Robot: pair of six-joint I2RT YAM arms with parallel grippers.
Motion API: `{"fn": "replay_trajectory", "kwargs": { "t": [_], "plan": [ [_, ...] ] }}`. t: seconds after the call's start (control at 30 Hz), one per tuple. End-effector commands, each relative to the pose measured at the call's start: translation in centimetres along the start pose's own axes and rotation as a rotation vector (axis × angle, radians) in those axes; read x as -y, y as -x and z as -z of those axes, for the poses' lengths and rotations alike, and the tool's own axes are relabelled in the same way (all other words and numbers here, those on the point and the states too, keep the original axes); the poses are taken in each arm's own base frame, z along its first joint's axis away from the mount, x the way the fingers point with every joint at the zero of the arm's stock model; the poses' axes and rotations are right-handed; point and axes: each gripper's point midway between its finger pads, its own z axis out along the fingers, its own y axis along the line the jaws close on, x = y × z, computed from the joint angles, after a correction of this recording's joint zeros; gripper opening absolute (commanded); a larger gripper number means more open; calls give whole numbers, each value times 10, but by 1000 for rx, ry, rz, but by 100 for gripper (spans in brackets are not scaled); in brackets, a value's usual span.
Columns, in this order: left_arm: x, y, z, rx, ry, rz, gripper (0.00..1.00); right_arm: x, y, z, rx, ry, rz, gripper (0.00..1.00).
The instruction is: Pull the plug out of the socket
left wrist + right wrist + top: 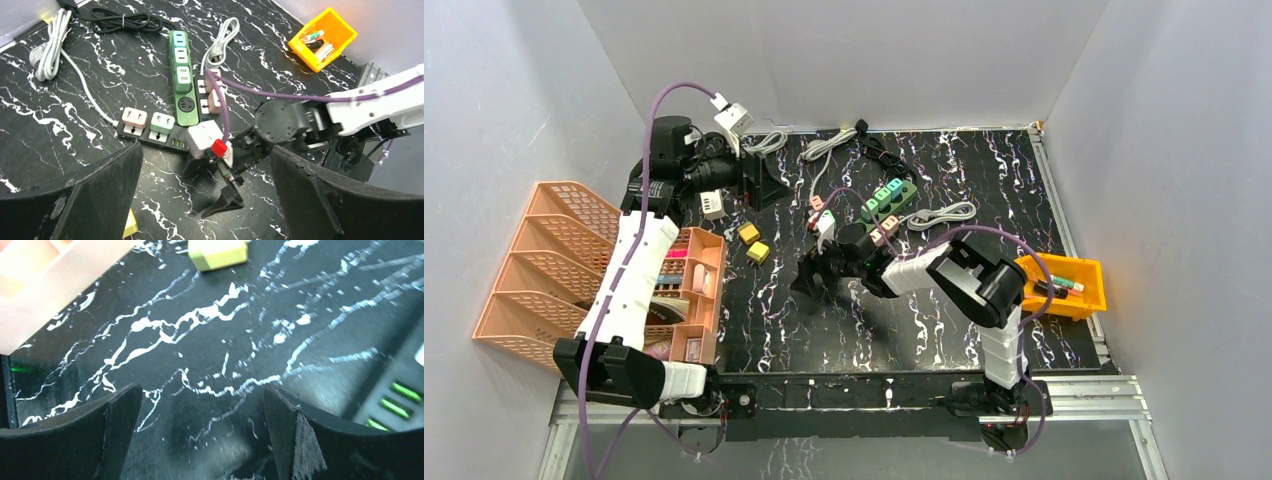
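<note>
Three pale green square plugs (183, 79) sit in a row along a long dark green power strip (187, 107), which lies near the middle of the black, white-veined table (50, 130). One socket at the strip's end is bare. Just beside it, two pink plugs (215, 100) sit on a white-faced strip. A black power strip (172, 144) lies across the green one's end and carries a pink-topped plug (134, 117) and a green-topped plug (162, 121) side by side. All the plugs look fully seated. I cannot tell which of them is the one to pull.

The right gripper (200, 405) is low over the table just short of the black power strip. Its black fingers are spread wide, with only tabletop between them. The left gripper (762, 188) hangs at the far left of the table, well apart from the strips, with its fingers also spread and holding nothing.

Only the left wrist view shows the plug faces and the bare socket clearly. The top view gives the wider layout, with a peach plastic file rack (534, 270) at the left edge and an orange bin (1089, 290) at the right. The right wrist view shows none of the plugs. It shows a yellow block (217, 252) beyond the fingers and, at its right edge, the side of the black strip with small green USB ports.
</note>
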Motion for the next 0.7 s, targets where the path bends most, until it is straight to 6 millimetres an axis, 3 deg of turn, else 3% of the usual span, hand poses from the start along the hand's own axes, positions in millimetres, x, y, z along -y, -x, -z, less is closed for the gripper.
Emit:
{"fn": "replay_trajectory", "kwargs": {
  "t": [0.0,0.1,0.23,0.33,0.43,0.53,0.67],
  "plan": [
    [0,6,8,43,71,-18,98,7,37,29,40,-184,46,98],
    [-18,10,9,100,188,32,98,11,100,57,171,-302,82,98],
    [-38,-5,6,118,291,144,98,-2,160,82,201,-340,80,98],
    [-44,-26,7,107,340,195,98,-1,204,140,419,-486,-40,98],
    [-43,-37,13,130,363,172,98,8,214,183,481,-597,-8,97],
    [-42,-41,18,145,383,115,98,31,202,188,326,-716,60,95],
    [-44,-43,20,155,394,87,98,48,201,192,306,-700,83,97]
  ]
}}
